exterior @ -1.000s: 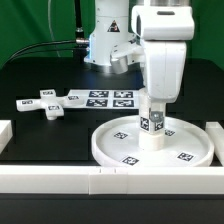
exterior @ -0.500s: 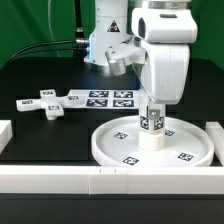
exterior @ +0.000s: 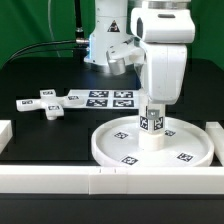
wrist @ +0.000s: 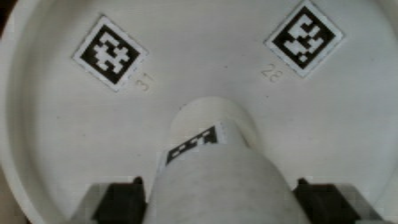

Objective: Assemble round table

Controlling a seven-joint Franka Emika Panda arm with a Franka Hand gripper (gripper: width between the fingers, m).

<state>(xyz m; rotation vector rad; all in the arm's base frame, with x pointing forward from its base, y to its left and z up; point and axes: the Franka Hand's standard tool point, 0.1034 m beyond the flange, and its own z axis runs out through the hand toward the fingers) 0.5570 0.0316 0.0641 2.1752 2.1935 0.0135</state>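
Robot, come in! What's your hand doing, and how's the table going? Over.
Copy: gripper shut on leg, leg upright mid round disc. The cross-shaped piece lies apart, exterior view's left, not yet fitted. Nothing blocking the leg.

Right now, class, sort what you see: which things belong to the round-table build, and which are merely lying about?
Belong to the job: round disc, leg, cross-shaped piece.
Lying about: marker board, white border rails.
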